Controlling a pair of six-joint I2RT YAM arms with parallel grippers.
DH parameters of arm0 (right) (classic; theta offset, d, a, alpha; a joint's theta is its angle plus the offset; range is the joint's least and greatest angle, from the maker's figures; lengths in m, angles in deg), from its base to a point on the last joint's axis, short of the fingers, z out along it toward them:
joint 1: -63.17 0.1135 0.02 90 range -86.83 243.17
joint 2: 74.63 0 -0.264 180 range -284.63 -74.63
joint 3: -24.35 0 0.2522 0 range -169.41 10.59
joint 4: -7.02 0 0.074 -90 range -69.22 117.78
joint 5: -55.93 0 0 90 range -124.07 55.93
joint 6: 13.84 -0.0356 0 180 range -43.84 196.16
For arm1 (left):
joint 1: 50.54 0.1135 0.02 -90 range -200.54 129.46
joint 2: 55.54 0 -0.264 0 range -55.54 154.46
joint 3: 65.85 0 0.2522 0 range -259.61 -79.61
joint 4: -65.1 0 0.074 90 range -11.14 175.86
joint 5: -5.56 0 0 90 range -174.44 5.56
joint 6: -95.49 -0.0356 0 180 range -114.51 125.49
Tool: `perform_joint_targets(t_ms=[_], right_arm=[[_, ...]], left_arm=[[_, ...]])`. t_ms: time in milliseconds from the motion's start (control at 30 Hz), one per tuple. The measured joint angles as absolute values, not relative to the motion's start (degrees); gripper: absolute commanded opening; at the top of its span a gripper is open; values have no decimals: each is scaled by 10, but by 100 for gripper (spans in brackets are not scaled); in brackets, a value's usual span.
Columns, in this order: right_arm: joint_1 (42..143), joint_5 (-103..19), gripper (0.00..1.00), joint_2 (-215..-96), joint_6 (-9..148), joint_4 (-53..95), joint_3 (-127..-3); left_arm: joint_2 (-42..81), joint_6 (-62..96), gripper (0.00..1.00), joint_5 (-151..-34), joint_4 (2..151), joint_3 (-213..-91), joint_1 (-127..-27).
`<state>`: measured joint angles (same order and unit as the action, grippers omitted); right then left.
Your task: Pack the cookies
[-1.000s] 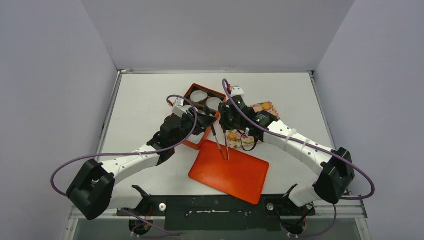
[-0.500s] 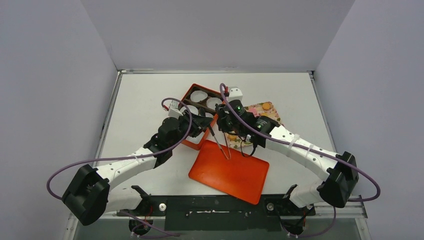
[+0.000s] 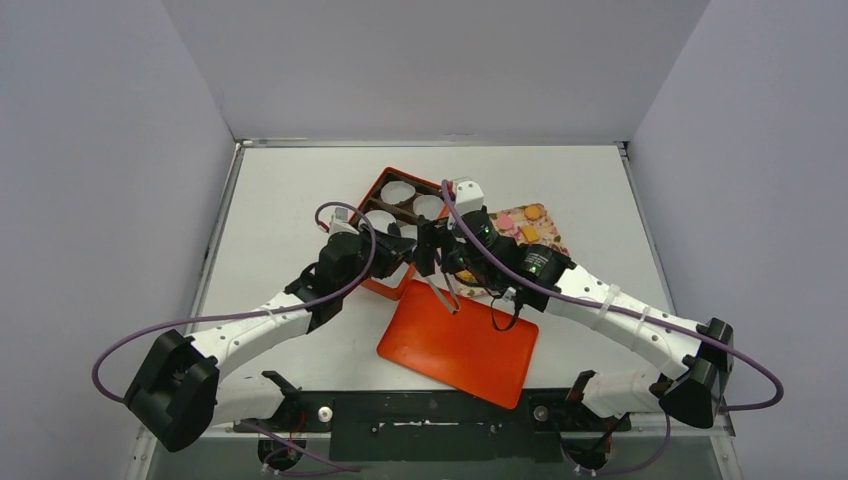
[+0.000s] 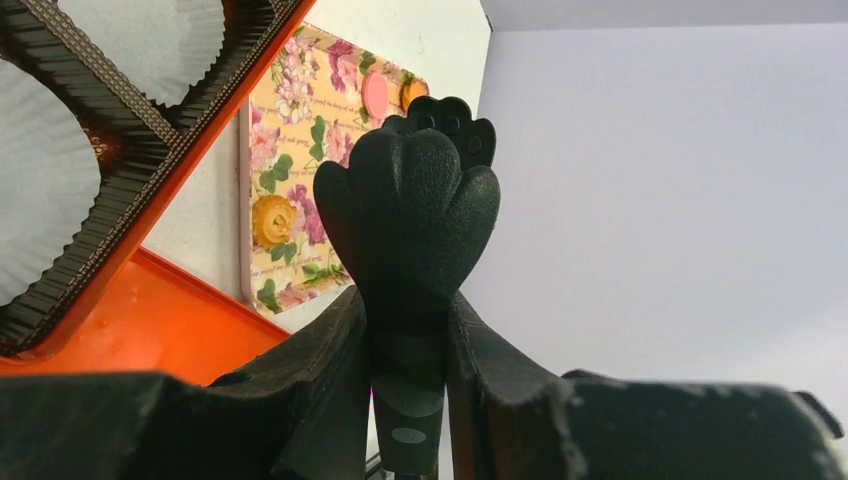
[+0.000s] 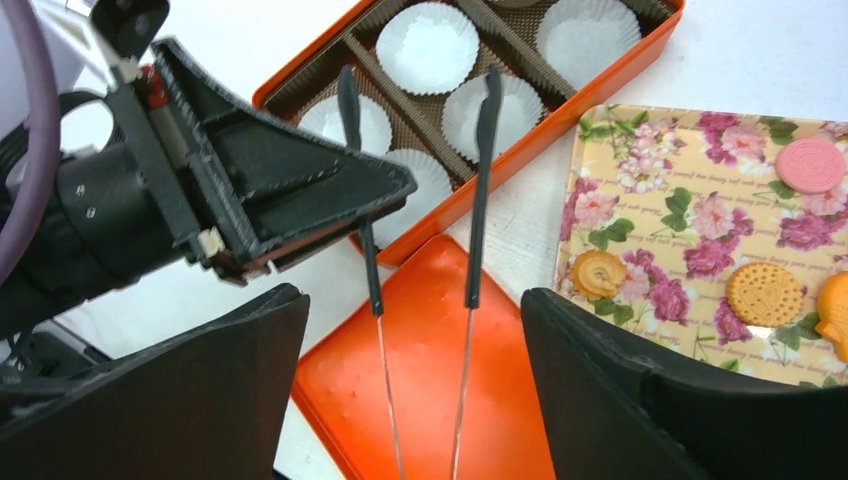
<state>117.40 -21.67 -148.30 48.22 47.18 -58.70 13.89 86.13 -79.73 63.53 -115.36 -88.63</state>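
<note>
Over the near corner of the orange tin [image 5: 570,108], both arms meet at one pair of tongs [image 5: 480,180]. The left gripper [image 4: 408,315] is clenched on the black stem of one tong arm, just below its scalloped tip. The right gripper [image 5: 410,330] is released, its fingers spread wide on either side of the tongs and touching neither arm. The cookies [image 5: 765,293] lie on the flowered tray [image 5: 660,200], just beside the tin. The paper cups [image 5: 428,47] in view look empty.

Hazards, in my judgement:
1. The tongs hang from a single clamp on one arm. A swing of the left wrist may pivot them or drop them onto the orange lid [image 5: 430,350].
2. If I close the right fingers off centre, they may push the tongs aside instead of squeezing them.

View coverage: both wrist views show the clamp on the stem. Only the right wrist view shows the spread fingers and both tong arms. The top view hides both grips behind the wrists.
</note>
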Motion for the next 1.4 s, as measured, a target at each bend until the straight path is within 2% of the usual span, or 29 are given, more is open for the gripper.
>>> perform_joint_targets(t_ms=[200, 400, 600, 933, 1067, 1233, 1267, 1400], right_arm=[[1204, -209, 87, -1483, 481, 493, -581], [1210, -203, 86, -1484, 472, 508, -565], [1210, -194, 76, -1496, 470, 514, -559], [1210, -195, 66, -1521, 470, 513, -559], [1210, -195, 56, -1523, 472, 513, -559], [1210, -194, 36, -1524, 478, 516, -569], [1210, -196, 33, -1524, 479, 518, -571], [1214, -201, 26, -1529, 485, 525, -586]], left_arm=[[139, 896, 0, -800, 646, -1163, -880], [141, 929, 0, -810, 646, -1163, -876], [141, 952, 0, -819, 645, -1163, -873], [141, 985, 0, -832, 621, -1163, -872], [141, 987, 0, -834, 619, -1162, -872], [141, 996, 0, -835, 609, -1158, -872], [141, 997, 7, -836, 604, -1156, -872], [141, 999, 22, -837, 586, -1151, -872]])
